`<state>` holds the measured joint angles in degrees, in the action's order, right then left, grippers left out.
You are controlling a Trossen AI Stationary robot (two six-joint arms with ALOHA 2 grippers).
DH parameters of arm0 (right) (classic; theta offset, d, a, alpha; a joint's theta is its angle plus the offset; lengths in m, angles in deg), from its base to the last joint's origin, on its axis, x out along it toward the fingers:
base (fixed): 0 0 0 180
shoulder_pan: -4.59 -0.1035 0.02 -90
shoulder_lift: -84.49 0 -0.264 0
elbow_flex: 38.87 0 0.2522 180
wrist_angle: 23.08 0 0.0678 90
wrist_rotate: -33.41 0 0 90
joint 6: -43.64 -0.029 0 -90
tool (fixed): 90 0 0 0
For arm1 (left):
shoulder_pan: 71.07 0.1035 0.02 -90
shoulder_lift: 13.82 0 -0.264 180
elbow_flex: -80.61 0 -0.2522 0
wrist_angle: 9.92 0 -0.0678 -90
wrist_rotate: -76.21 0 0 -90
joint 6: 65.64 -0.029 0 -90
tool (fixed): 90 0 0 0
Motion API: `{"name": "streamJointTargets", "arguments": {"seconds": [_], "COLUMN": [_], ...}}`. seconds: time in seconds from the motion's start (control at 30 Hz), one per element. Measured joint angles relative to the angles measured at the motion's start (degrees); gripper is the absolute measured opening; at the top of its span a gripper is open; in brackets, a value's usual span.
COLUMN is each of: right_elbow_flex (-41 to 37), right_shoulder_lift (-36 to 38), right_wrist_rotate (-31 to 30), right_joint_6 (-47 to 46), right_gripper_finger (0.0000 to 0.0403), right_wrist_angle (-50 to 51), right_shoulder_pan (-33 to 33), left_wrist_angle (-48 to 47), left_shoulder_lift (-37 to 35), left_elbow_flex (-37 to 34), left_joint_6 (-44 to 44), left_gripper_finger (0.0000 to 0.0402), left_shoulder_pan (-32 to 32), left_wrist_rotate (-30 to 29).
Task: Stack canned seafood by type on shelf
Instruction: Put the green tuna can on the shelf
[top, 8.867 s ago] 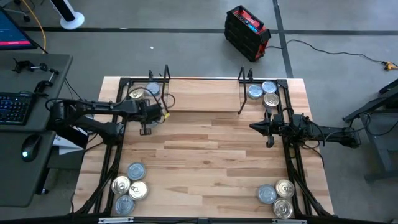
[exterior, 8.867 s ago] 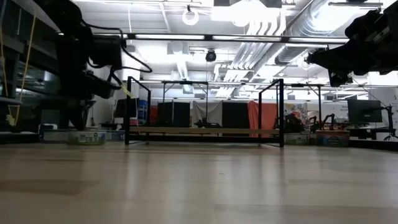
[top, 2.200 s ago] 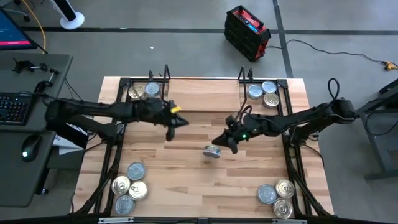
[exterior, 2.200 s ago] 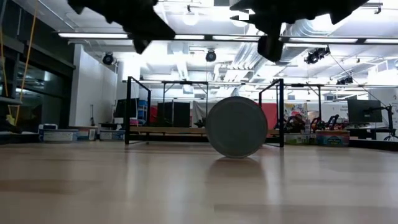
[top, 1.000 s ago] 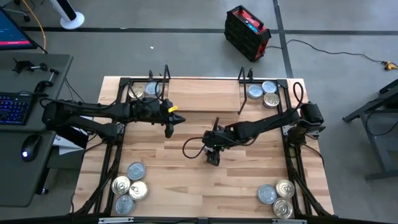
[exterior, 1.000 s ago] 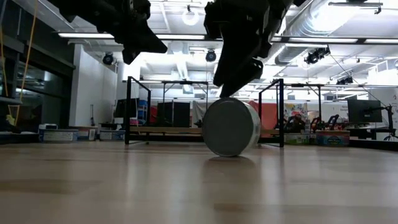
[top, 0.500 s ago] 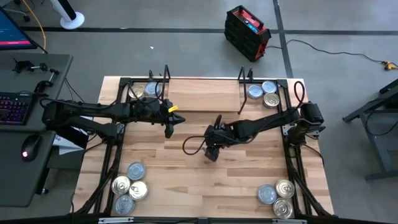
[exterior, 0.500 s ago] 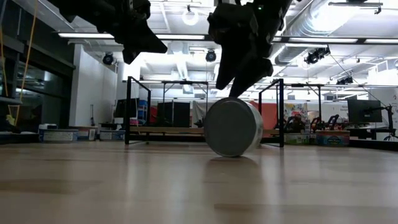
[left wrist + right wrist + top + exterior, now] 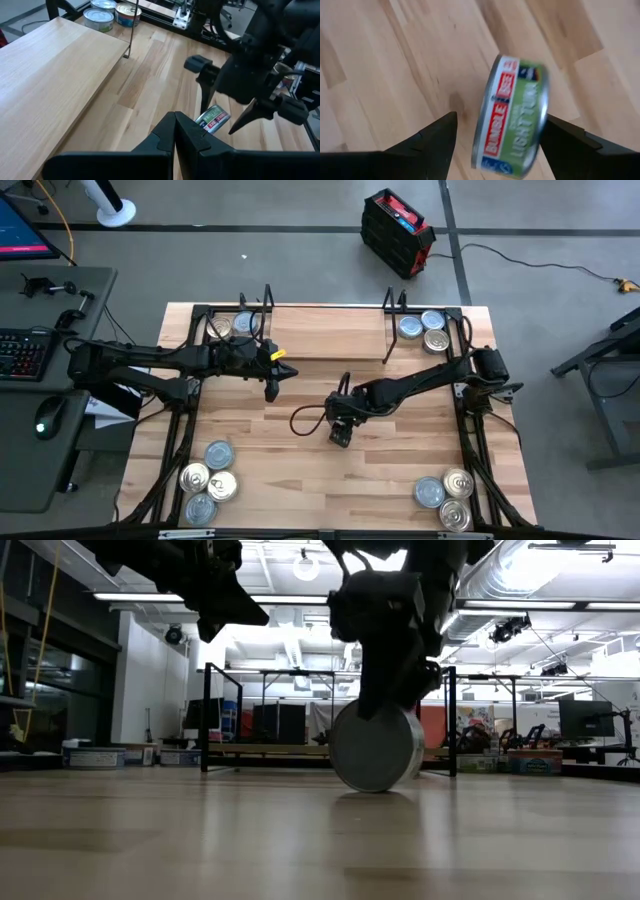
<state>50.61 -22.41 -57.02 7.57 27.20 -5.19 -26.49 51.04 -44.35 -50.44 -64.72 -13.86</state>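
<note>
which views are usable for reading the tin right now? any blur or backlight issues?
Right wrist view: the tuna tin on its edge is motion-blurred, though its green label reads. Low view: bright ceiling lights put the right gripper and left gripper in silhouette; the tin's lid face stays dim. Left wrist view: label sharp. High view: evenly lit, but the gripper hides the tin.

Beyond the desk's (image 9: 400, 480) far edge, on the grey floor: black-and-red case (image 9: 397, 232), trailing cable (image 9: 540, 260). Off the desk's left edge, on a grey side table: keyboard (image 9: 20, 352), mouse (image 9: 47, 417). White stand base (image 9: 115, 214) by the far-left corner.
</note>
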Motion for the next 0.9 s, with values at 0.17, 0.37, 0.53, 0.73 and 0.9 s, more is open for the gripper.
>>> {"name": "streamJointTargets", "arguments": {"seconds": [0.17, 0.37, 0.53, 0.73, 0.9], "right_elbow_flex": [-0.02, -0.02, -0.02, 0.02, -0.01], "right_shoulder_lift": [-0.68, -0.68, -0.67, -0.57, 0.74], "right_wrist_rotate": [-0.04, -0.62, -0.83, 0.45, 2.06], "right_joint_6": [0.01, -0.13, 0.04, 1.58, 2.97], "right_gripper_finger": [0.0258, 0.0191, 0.0115, 0.0115, 0.0115], "right_wrist_angle": [0.13, 0.32, 0.24, 1.73, 8.34], "right_shoulder_pan": [0.00, 0.00, 0.04, 0.04, -0.57], "left_wrist_angle": [0.00, 0.02, 0.02, 0.05, 0.08], "left_shoulder_lift": [0.00, 0.02, 0.02, 0.00, 0.01], "left_elbow_flex": [0.00, 0.00, 0.00, 0.00, 0.00], "left_joint_6": [-0.02, -0.02, -0.02, 0.00, 0.16], "left_gripper_finger": [0.0001, 0.0001, 0.0001, 0.0001, 0.0001], "left_shoulder_pan": [0.00, 0.00, 0.00, 0.00, 0.00], "left_wrist_rotate": [0.00, 0.00, 0.00, 0.00, 0.00]}}
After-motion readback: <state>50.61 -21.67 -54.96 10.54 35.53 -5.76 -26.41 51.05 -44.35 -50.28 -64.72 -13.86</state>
